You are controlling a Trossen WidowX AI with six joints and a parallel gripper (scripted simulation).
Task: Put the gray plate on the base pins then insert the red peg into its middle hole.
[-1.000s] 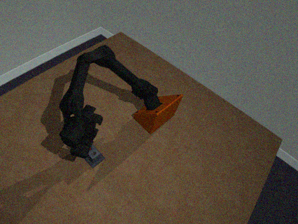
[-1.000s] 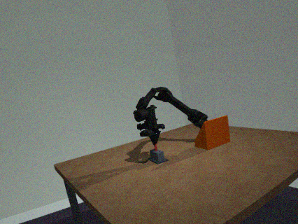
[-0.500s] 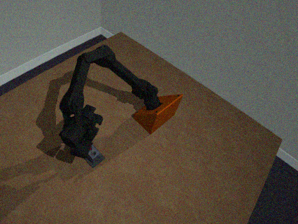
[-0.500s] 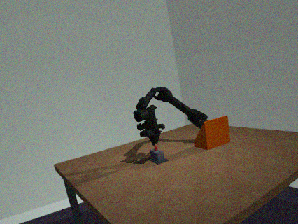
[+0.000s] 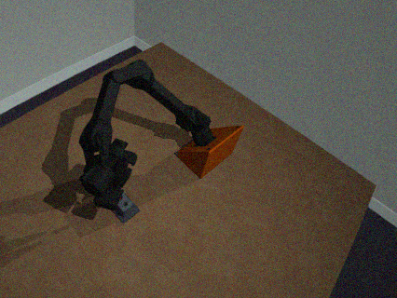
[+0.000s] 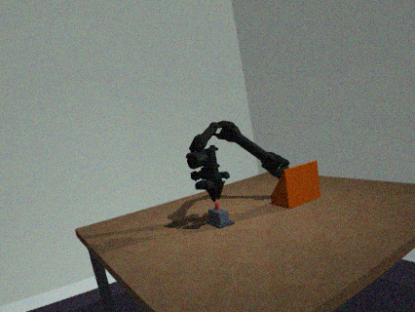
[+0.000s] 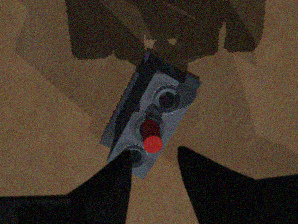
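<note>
The gray plate (image 7: 172,117) (image 5: 129,207) lies on the base (image 7: 191,90) (image 6: 222,222), with round pin ends showing in its two outer holes in the wrist view. It looks flat. The red peg (image 7: 152,144) (image 6: 216,206) stands in the plate's middle hole, with its upper part sticking up above the plate; how deep it sits is hidden. My gripper (image 7: 154,154) (image 6: 214,199) is open, with its fingertips apart on either side of the peg's top and a gap beside the peg. In the top view the arm hides the peg and fingertips.
An orange wedge-shaped block (image 5: 219,151) (image 6: 303,185) stands by the arm's mount, well away from the base. The brown table (image 5: 261,209) (image 6: 273,263) carries the arm's shadows, and its edges lie far from the base in the top view.
</note>
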